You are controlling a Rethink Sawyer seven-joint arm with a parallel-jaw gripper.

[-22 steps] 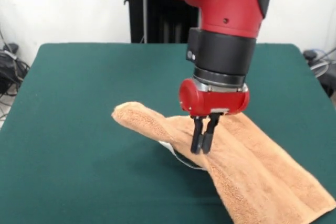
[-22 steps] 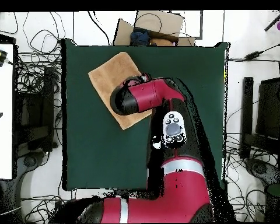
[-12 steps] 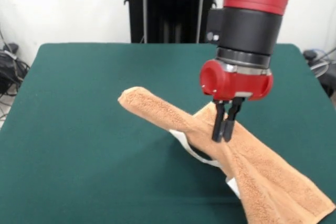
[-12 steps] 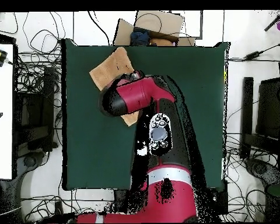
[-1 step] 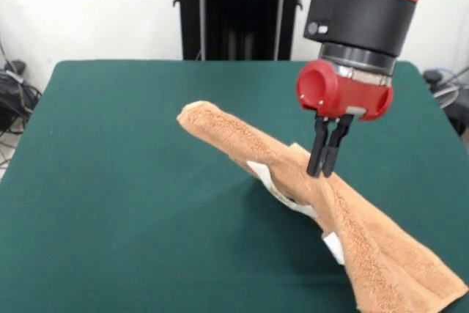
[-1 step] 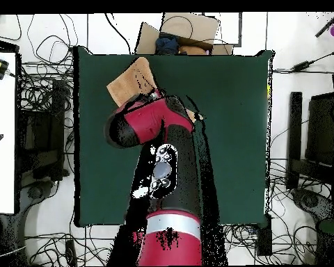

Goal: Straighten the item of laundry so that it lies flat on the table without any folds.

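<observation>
One ridge of the light orange-tan terry-cloth towel (image 5: pixel 308 188) is pinched in our closed gripper (image 5: pixel 323 171) above the dark green bench (image 5: pixel 110 181); a slipping grip would drop it creased. Overhead, our arm hides most of it, near a bench corner.

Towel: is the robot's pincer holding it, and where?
Yes. The pincer is shut on the towel, pinching a raised fold near its middle, lifting it off the table.

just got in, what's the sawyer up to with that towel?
The hand is shut on the orange towel, pinching a raised fold so the middle is lifted off the green table. The towel is bunched into a long ridge, with white tags showing underneath. Not flat yet.
</observation>
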